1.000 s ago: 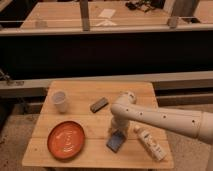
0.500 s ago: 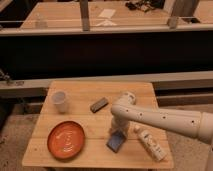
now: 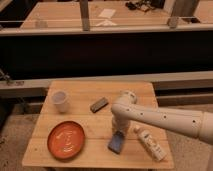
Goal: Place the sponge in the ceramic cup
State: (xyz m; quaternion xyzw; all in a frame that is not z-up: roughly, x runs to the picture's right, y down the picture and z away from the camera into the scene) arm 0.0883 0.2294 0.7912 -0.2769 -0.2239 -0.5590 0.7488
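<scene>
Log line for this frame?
gripper: at sponge, pointing down | sponge: on table, beside bottle | cup: back left, apart | step: sponge not yet in cup

Dim, warm indoor light with an orange cast overall. The surface (image 3: pixel 80 90) is the best-lit zone, lit from above, and its wood reads bright tan. Behind the surface a wide band is near black with no detail. Farther behind it the far wooden top (image 3: pixel 65 12) is dimmer, and the paper (image 3: pixel 106 14) on it is a dull beige. The white arm (image 3: pixel 165 117) over the surface's right half has soft highlights on top and a shaded underside. The claw (image 3: pixel 119 132) is low at the surface's front right, in the arm's shade, right at the sponge (image 3: pixel 116 143). The floor left of the surface is murky.
</scene>
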